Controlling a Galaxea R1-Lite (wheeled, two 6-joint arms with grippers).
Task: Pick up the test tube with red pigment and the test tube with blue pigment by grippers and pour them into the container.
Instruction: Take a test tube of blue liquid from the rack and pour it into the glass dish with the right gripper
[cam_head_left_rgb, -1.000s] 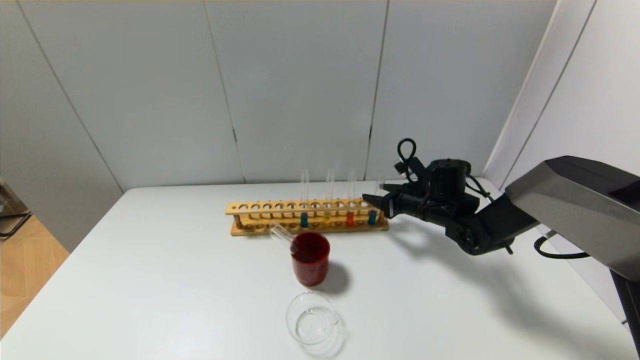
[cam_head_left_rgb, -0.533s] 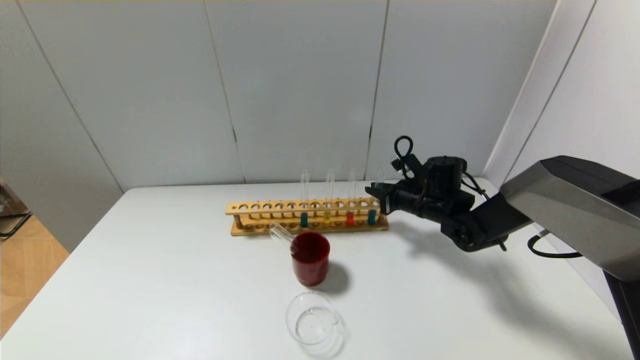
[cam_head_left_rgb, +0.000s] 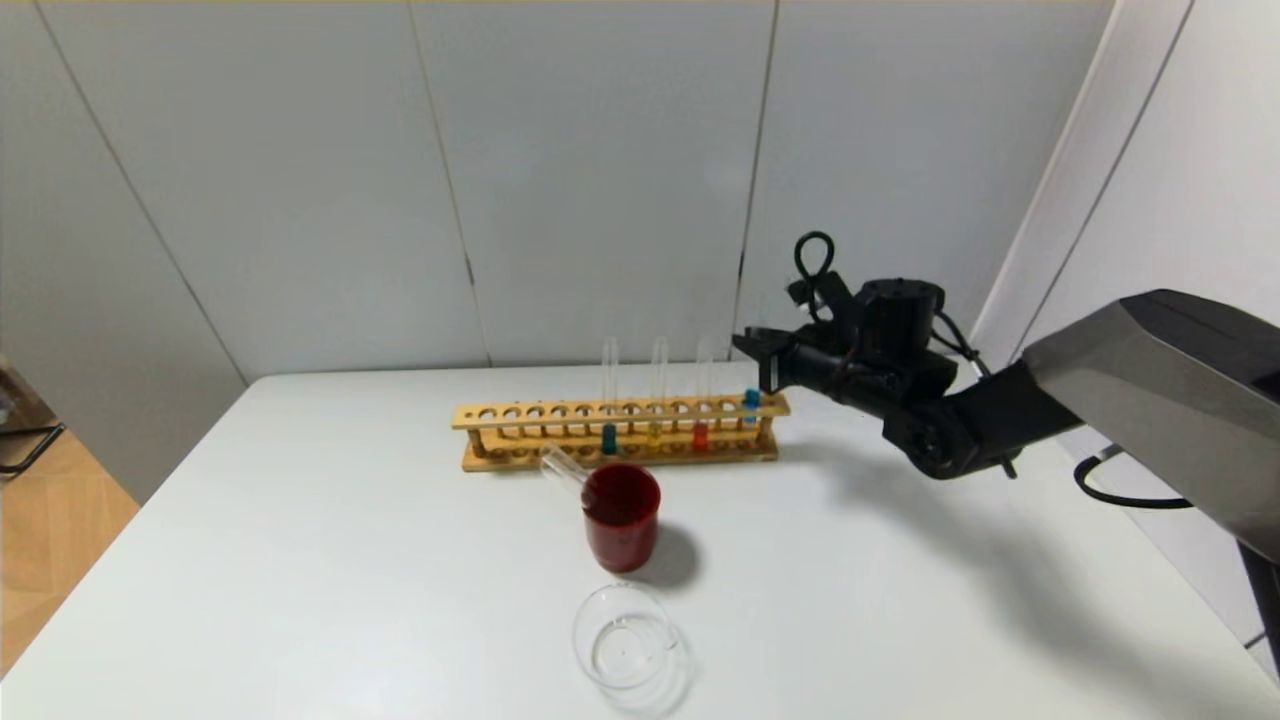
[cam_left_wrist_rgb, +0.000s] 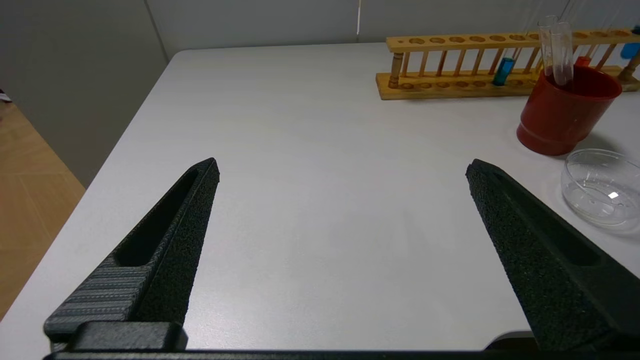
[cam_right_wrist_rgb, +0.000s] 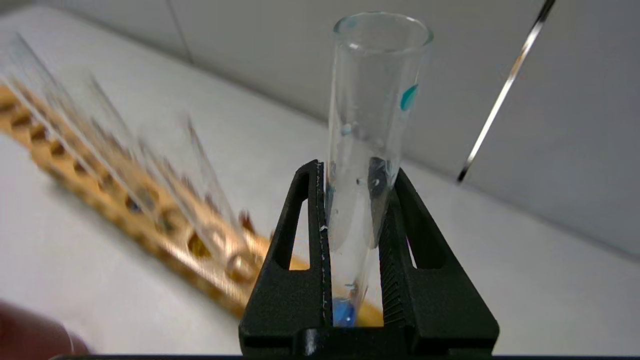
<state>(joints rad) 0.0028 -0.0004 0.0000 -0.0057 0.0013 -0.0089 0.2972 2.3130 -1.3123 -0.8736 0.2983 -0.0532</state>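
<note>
We see the right gripper (cam_head_left_rgb: 762, 362) clamped on the blue tube (cam_right_wrist_rgb: 367, 150), its blue end level with the rack (cam_head_left_rgb: 530, 412) top. The red tube (cam_head_left_rgb: 701, 400) sits in the rack; the beaker (cam_head_left_rgb: 625, 640) holds no pigment, so both pours remain. The left gripper (cam_left_wrist_rgb: 340, 200) hangs open over the table (cam_left_wrist_rgb: 300, 150). No writing is legible.

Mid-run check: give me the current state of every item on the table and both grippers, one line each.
right gripper: shut on the blue tube, at the rack's right end
blue tube: upright, lifted, its bottom at the rack's top rail
red tube: upright in rack
rack: flat on table
container: upright, empty
red cup: upright, holding empty tubes
left gripper: open, idle above the table
</note>
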